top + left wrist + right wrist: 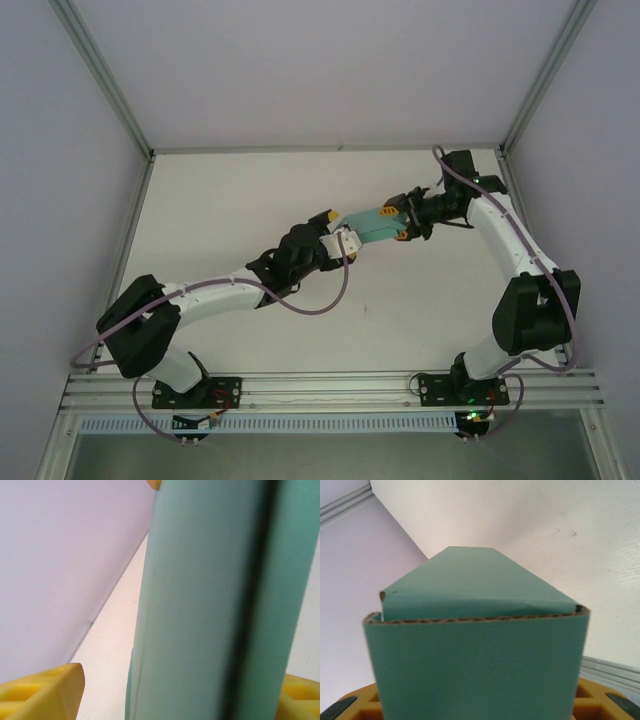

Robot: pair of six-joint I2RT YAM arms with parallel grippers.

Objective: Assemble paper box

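My left claw (pixel 342 236) reaches over the middle of the white table (pixel 220 200). Its yellow fingers (pixel 42 692) flank the teal-green slim paper box (pixel 370 225), but I cannot tell whether they pinch it. The box hangs above the table, and farther back my right claw (pixel 395 225) is clamped on its other end.
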